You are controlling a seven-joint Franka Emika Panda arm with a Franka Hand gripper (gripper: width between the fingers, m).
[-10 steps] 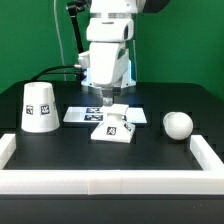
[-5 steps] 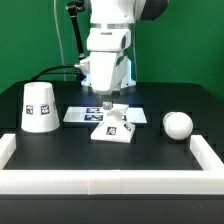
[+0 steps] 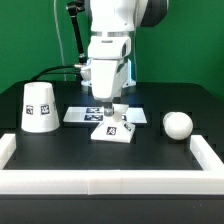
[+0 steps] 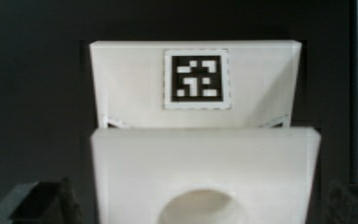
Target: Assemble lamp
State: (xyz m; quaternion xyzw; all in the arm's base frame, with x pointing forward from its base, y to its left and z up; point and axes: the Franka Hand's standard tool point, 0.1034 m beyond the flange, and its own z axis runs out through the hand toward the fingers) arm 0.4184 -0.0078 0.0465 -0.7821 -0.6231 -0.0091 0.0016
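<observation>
Base [image 3: 114, 130] sat flat on the surface [image 3: 150, 150], just in front of the marker board [image 3: 78, 115], socket hole facing up. Probably staged that way so bulb [image 3: 178, 124] and shade [image 3: 38, 107], parked well apart on either side, could go on from above. End effector [image 3: 110, 112] hung low over the base, fingers [image 4: 48, 205] spread along both flanks. Contact unclear, nothing lifted.

Black table [image 3: 60, 150], white raised border [image 3: 110, 183], marker board [image 3: 78, 115], green backdrop [image 3: 30, 40]
</observation>
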